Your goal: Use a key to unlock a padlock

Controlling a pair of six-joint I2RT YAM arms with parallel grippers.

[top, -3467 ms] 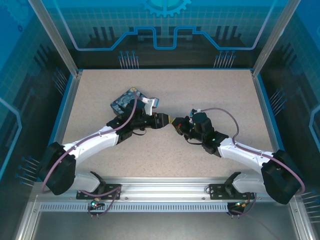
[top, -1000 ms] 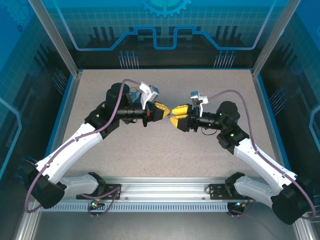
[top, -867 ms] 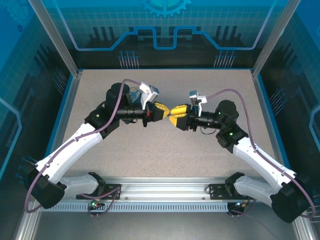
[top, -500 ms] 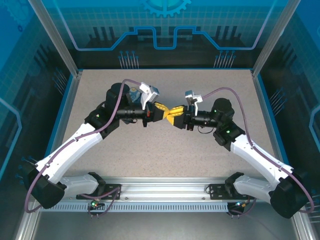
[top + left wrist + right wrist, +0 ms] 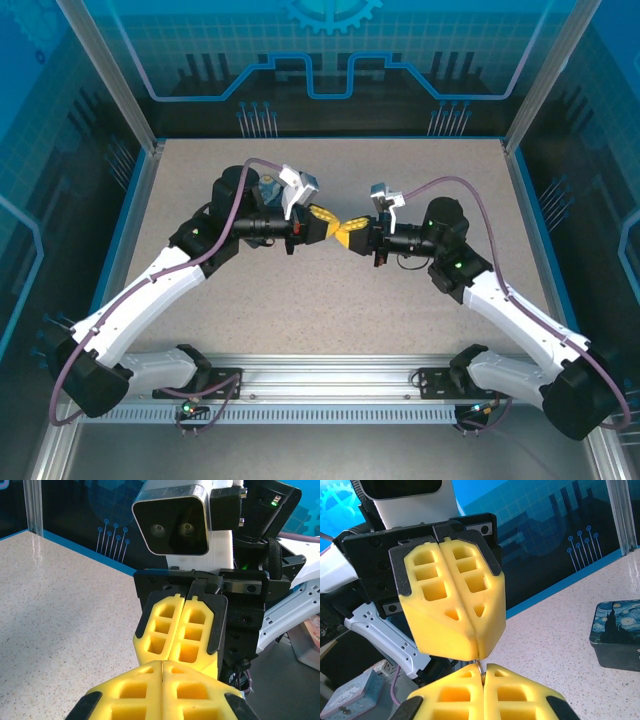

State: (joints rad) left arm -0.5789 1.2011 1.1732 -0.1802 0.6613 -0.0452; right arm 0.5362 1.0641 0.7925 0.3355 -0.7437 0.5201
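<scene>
The left pincer [image 5: 332,222] and the right pincer [image 5: 349,227] meet tip to tip above the counter [image 5: 400,180]. Both are pressed together on the thin grey key [image 5: 480,667] bridging their seams. A blue tin box lies on the counter beyond the left arm.

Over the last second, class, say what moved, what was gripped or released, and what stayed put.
The right gripper slid left to meet the left gripper tip to tip and closed its open jaws on the key sticking out of the left one. Nothing was let go. The left gripper held its pose, shut on the key; the blue tin box stayed on the table.
</scene>
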